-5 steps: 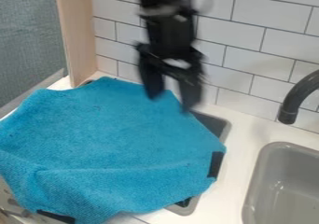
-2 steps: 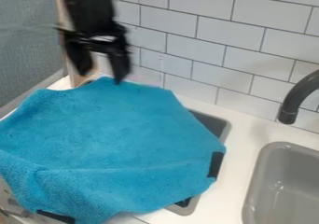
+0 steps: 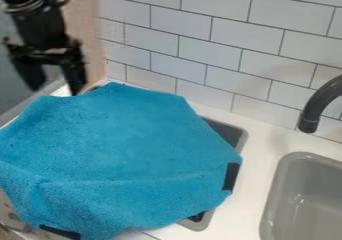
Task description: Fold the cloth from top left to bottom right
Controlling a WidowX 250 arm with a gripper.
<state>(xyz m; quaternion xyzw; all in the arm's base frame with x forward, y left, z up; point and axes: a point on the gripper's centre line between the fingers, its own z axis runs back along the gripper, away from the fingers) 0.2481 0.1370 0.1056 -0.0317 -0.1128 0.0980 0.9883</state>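
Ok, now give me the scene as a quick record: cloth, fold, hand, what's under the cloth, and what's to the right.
Cloth: blue, spread out, with a crease near the lower edge
Fold: top left to bottom right not made
Hand: at the cloth's upper left edge, fingers apart, nothing held
Under cloth: grey surface, partly covered
Right: grey sink below a dark faucet

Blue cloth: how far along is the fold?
Done: no top-left to bottom-right fold visible; the blue cloth lies spread out, with a crease across its lower part.
In hand: nothing; the end effector is open by the cloth's upper-left edge.
Left: grasp the top left, bring it over to the bottom right, release.
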